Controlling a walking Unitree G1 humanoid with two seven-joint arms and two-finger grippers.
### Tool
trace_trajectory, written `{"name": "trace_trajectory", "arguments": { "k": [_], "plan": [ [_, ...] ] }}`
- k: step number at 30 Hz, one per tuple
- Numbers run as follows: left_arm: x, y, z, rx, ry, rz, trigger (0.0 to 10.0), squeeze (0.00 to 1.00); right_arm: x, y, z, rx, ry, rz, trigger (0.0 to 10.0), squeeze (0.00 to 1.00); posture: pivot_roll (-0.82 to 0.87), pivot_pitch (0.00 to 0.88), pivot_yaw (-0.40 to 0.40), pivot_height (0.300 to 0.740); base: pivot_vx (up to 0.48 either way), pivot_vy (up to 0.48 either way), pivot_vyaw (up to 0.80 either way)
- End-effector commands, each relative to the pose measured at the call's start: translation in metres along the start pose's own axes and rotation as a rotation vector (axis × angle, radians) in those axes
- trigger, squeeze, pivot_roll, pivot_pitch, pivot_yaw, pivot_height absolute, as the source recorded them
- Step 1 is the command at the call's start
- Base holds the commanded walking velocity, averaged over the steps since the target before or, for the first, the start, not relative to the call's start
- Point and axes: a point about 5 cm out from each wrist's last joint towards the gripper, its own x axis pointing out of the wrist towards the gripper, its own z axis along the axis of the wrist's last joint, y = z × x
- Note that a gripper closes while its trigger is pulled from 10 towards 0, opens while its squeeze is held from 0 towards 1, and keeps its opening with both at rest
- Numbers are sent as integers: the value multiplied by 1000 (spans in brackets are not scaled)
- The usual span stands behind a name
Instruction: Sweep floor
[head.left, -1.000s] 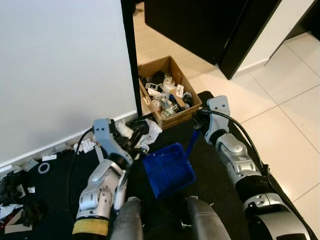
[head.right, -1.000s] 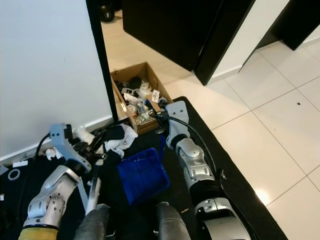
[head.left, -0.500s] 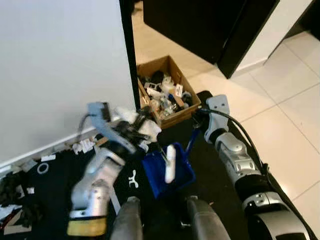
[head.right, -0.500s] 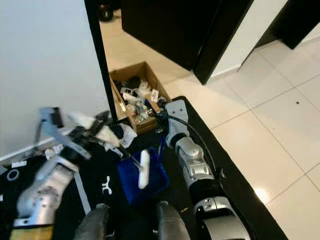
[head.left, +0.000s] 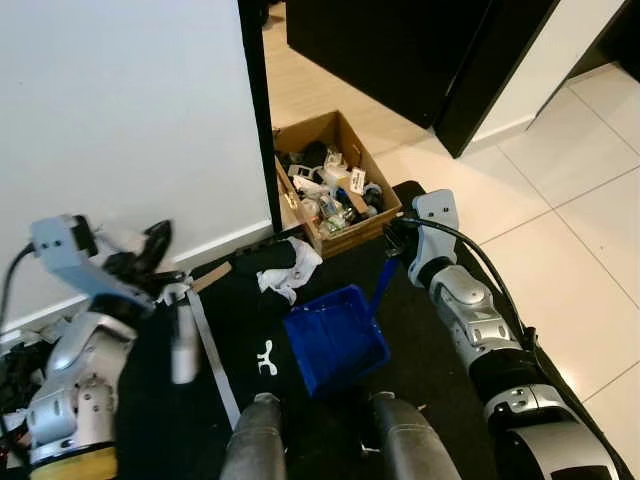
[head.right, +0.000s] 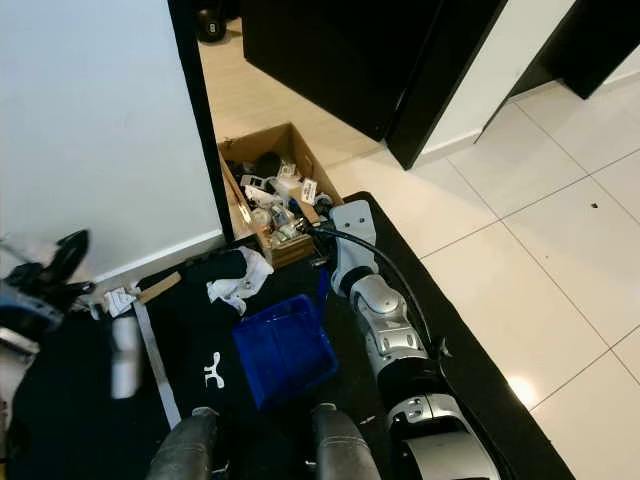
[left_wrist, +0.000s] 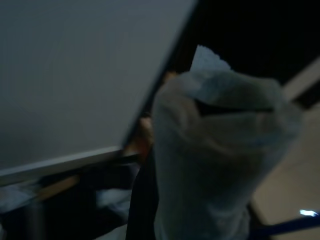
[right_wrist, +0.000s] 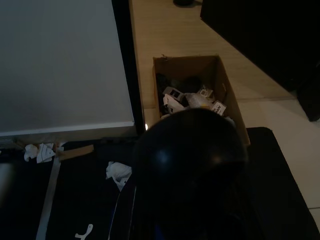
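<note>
Fingers of left gripper (head.left: 150, 255) raised near white wall (head.left: 120, 130), blurred; state can't be told, though a pale blurred brush-like object (head.left: 183, 345) hangs just below. Fingers of right gripper (head.left: 392, 262) clenched on upright handle of blue dustpan (head.left: 335, 338). Landmark: dustpan, resting on black mat (head.left: 240, 330). Crumpled white cloth (head.left: 285, 275) lies just beyond dustpan's far edge, toward wall. Cardboard box (head.left: 335, 180) w/ mixed clutter sits beyond dustpan, beside black door frame. White paper scraps (head.right: 120, 298) lie well to robot's left of dustpan, along wall base.
</note>
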Motion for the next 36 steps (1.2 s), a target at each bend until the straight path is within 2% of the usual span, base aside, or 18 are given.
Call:
{"name": "trace_trajectory", "arguments": {
  "k": [1, 4, 5, 6, 8, 10, 13, 16, 18, 19, 20, 21, 23, 24, 27, 28, 30, 36],
  "plan": [
    [-3, 9, -10, 38, 47, 45, 10000, 0, -8, 13, -36, 96, 146, 39, 10000, 0, 9, 256, -33, 740, 0, 0, 0],
    [0, 9, -35, -31, 98, 58, 10000, 0, -8, 13, -36, 95, 147, 39, 10000, 0, -4, 260, -37, 740, 0, 0, 0],
    [0, 9, -35, -31, 98, 58, 10000, 0, -8, 13, -36, 95, 147, 39, 10000, 0, -4, 260, -37, 740, 0, 0, 0],
    [1, 5, -55, -89, 152, 56, 10000, 0, -8, 13, -35, 94, 143, 40, 10000, 0, -20, 264, -40, 740, 0, 0, 0],
    [2, 4, -60, -101, 166, 53, 10000, 0, -8, 13, -34, 94, 142, 40, 10000, 0, -24, 265, -40, 740, 0, 0, 0],
    [1, -1, -71, -180, 175, 59, 10000, 0, -8, 12, -32, 92, 137, 40, 10000, 0, -36, 271, -41, 740, 0, 0, 0],
    [2, -5, -78, -218, 174, 58, 10000, 0, -8, 11, -30, 92, 133, 39, 10000, 0, -43, 277, -44, 740, 0, 0, 0],
    [4, -17, -89, -299, 168, 44, 10000, 0, -9, 10, -29, 92, 127, 38, 10000, 0, -46, 285, -48, 740, 0, 0, 0],
    [6, -37, -97, -396, 163, -14, 10000, 0, -10, 9, -30, 90, 130, 40, 10000, 0, -45, 285, -51, 740, 0, 0, 0],
    [6, -37, -97, -396, 163, -14, 10000, 0, -10, 9, -30, 90, 130, 40, 10000, 0, -45, 285, -51, 740, 0, 0, 0],
    [8, -51, -99, -433, 162, -67, 10000, 0, -10, 9, -31, 89, 132, 41, 10000, 0, -47, 285, -51, 740, 0, 0, 0],
    [8, -51, -99, -433, 162, -67, 10000, 0, -10, 9, -31, 89, 132, 41, 10000, 0, -47, 285, -51, 740, 0, 0, 0],
    [9, -88, -97, -494, 160, -206, 10000, 0, -11, 10, -30, 88, 132, 43, 10000, 0, -45, 286, -51, 740, 0, 0, 0],
    [9, -88, -97, -494, 160, -206, 10000, 0, -11, 10, -30, 88, 132, 43, 10000, 0, -45, 286, -51, 740, 0, 0, 0],
    [10, -126, -87, -543, 139, -337, 10000, 0, -10, 10, -29, 89, 132, 43, 10000, 0, -39, 286, -52, 740, 0, 0, 0],
    [10, -126, -87, -543, 139, -337, 10000, 0, -10, 10, -29, 89, 132, 43, 10000, 0, -39, 286, -52, 740, 0, 0, 0],
    [12, -146, -78, -572, 117, -406, 10000, 0, -9, 10, -28, 90, 131, 45, 10000, 0, -36, 284, -52, 740, 0, 0, 0],
    [13, -165, -66, -578, 107, -492, 10000, 0, -9, 12, -28, 92, 130, 49, 10000, 0, -35, 285, -50, 740, 0, 0, 0]
  ]
}}
